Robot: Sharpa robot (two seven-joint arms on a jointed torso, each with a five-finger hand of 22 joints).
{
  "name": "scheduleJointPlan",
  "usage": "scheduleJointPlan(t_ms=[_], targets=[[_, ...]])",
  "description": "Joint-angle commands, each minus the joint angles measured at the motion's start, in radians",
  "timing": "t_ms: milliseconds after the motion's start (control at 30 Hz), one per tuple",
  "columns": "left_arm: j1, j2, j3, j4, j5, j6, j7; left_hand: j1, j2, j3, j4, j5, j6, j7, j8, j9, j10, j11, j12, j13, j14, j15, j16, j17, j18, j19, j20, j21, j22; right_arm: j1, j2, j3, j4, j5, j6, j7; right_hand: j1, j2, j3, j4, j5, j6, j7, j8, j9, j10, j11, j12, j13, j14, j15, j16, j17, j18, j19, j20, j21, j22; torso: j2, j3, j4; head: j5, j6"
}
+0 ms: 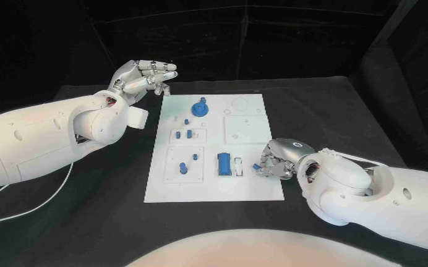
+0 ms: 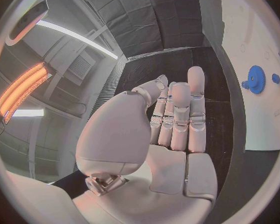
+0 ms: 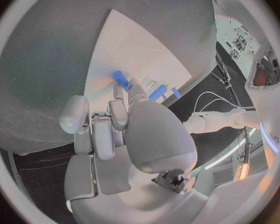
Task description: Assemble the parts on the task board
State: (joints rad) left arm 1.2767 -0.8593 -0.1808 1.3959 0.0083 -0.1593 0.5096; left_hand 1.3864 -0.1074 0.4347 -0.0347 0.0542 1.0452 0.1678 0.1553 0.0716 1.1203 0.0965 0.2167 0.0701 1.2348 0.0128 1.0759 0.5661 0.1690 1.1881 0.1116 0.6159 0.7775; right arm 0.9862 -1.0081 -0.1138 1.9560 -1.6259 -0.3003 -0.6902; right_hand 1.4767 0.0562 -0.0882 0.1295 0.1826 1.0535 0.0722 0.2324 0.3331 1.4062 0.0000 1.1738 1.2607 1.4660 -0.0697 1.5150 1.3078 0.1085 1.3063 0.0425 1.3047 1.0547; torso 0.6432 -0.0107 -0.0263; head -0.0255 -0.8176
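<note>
Closest to us, the right robot hand point(image 1: 278, 159) is held up over the near right edge of the task board point(image 1: 217, 188), its fingers curled down onto a small blue part point(image 1: 258, 168); in the right wrist view its fingertips point(image 3: 129, 84) touch that blue piece point(image 3: 119, 77), so we read it as pinching the part. Just beside this hand, toward the board's middle, we see a blue block point(image 1: 224, 164). We find the left robot hand point(image 1: 143, 78) raised beyond the board's far left corner, over the table point(image 1: 107, 205), fingers straight and close together, holding nothing. Near it on the board stands a blue gear point(image 1: 201, 107), also seen from the left wrist point(image 2: 256, 79)
</note>
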Motion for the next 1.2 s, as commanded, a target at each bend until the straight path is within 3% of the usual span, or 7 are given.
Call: scheduleJointPlan(t_ms=[33, 200, 433, 533, 900, 1033, 1200], targets=[[0.001, -0.001, 0.001, 0.002, 0.002, 0.011, 0.004, -0.008, 0.009, -0.001, -0.002, 0.004, -0.003, 0.007, -0.001, -0.001, -0.003, 0.005, -0.004, 0.0, -0.003, 0.002, -0.007, -0.001, 0.014, 0.003, 0.002, -0.005, -0.002, 0.002, -0.003, 0.001, 0.013, 0.07, -0.105, 0.007, 0.019, 0.028, 0.009, 0.005, -0.007, -0.001, 0.006, -0.009, -0.002, 0.01, -0.003, 0.005, 0.002, 0.083, 0.002, 0.003, 0.159, -0.009, 0.005, 0.001, 0.004, 0.003, 0.001, -0.0009, 0.0013, 0.006, -0.002], [0.001, -0.003, 0.001, 0.005, 0.002, 0.019, 0.004, -0.01, 0.009, -0.002, 0.0, 0.004, -0.004, 0.007, -0.001, -0.001, -0.004, 0.006, -0.004, 0.0, -0.004, 0.003, -0.007, -0.003, 0.014, 0.003, 0.003, -0.005, -0.002, 0.002, 0.002, 0.001, 0.019, 0.107, -0.189, 0.042, -0.005, 0.02, 0.023, 0.021, -0.049, 0.007, 0.007, -0.019, -0.007, 0.016, -0.002, 0.011, 0.007, 0.084, 0.004, 0.006, 0.164, -0.011, 0.012, 0.003, 0.011, 0.015, 0.002, 0.0001, -0.0004, 0.011, 0.001], [0.001, -0.004, 0.001, 0.007, 0.002, 0.022, 0.006, -0.023, 0.011, -0.007, 0.008, 0.004, -0.006, 0.007, -0.002, -0.002, -0.005, 0.007, -0.005, 0.0, -0.004, 0.004, -0.007, -0.002, 0.013, 0.003, 0.004, -0.008, -0.004, 0.002, 0.019, 0.002, 0.011, 0.169, -0.222, 0.061, -0.02, 0.01, 0.032, 0.029, -0.046, 0.019, 0.004, -0.023, -0.009, 0.024, -0.003, 0.024, 0.017, 0.087, 0.002, 0.012, 0.176, -0.014, 0.021, 0.002, 0.02, 0.032, 0.001, -0.0001, -0.0004, 0.013, 0.0], [0.001, -0.005, 0.001, 0.007, 0.002, 0.022, 0.006, -0.025, 0.012, -0.008, 0.01, 0.004, -0.006, 0.007, -0.002, -0.002, -0.006, 0.007, -0.005, 0.0, -0.003, 0.005, -0.007, -0.001, 0.013, 0.003, 0.005, -0.008, -0.005, 0.002, 0.03, 0.002, 0.002, 0.199, -0.217, 0.06, -0.032, 0.0, 0.036, 0.035, -0.026, 0.026, 0.003, -0.027, -0.011, 0.026, -0.004, 0.026, 0.019, 0.087, 0.002, 0.013, 0.177, -0.014, 0.022, 0.002, 0.021, 0.034, 0.001, 0.0007, -0.0026, 0.016, -0.003], [0.001, -0.005, 0.001, 0.008, 0.002, 0.02, 0.005, -0.039, 0.011, -0.016, 0.019, 0.004, -0.012, 0.009, -0.005, -0.003, -0.011, 0.009, -0.008, 0.0, -0.004, 0.007, -0.007, -0.003, 0.013, 0.004, 0.007, -0.012, -0.008, 0.003, 0.065, 0.002, -0.021, 0.263, -0.144, 0.025, -0.1, -0.016, 0.023, 0.08, 0.037, 0.053, -0.001, -0.033, -0.01, 0.032, -0.007, 0.031, 0.024, 0.088, 0.0, 0.014, 0.18, -0.014, 0.023, 0.001, 0.023, 0.036, 0.001, 0.0004, -0.001, 0.016, -0.006], [0.001, -0.006, 0.001, 0.009, 0.002, 0.02, 0.005, -0.048, 0.01, -0.024, 0.026, 0.003, -0.015, 0.01, -0.006, -0.002, -0.013, 0.009, -0.008, 0.0, -0.004, 0.008, -0.007, -0.003, 0.013, 0.005, 0.008, -0.015, -0.011, 0.003, 0.076, 0.002, -0.029, 0.267, -0.128, 0.012, -0.125, -0.027, 0.006, 0.099, 0.095, 0.069, -0.007, -0.029, -0.004, 0.037, -0.012, 0.038, 0.031, 0.089, -0.003, 0.017, 0.185, -0.014, 0.023, -0.002, 0.023, 0.037, 0.001, 0.0004, -0.0005, 0.017, -0.007], [0.001, -0.006, 0.001, 0.01, 0.002, 0.021, 0.005, -0.05, 0.009, -0.029, 0.028, 0.003, -0.019, 0.01, -0.008, -0.003, -0.017, 0.01, -0.009, 0.0, -0.004, 0.008, -0.007, -0.003, 0.014, 0.005, 0.009, -0.017, -0.013, 0.003, 0.09, 0.002, -0.042, 0.269, -0.128, 0.004, -0.132, -0.029, -0.001, 0.105, 0.104, 0.081, -0.012, -0.023, 0.003, 0.041, -0.015, 0.046, 0.037, 0.089, -0.006, 0.017, 0.186, -0.014, 0.024, -0.004, 0.024, 0.038, 0.001, 0.0002, -0.0011, 0.025, -0.012]])
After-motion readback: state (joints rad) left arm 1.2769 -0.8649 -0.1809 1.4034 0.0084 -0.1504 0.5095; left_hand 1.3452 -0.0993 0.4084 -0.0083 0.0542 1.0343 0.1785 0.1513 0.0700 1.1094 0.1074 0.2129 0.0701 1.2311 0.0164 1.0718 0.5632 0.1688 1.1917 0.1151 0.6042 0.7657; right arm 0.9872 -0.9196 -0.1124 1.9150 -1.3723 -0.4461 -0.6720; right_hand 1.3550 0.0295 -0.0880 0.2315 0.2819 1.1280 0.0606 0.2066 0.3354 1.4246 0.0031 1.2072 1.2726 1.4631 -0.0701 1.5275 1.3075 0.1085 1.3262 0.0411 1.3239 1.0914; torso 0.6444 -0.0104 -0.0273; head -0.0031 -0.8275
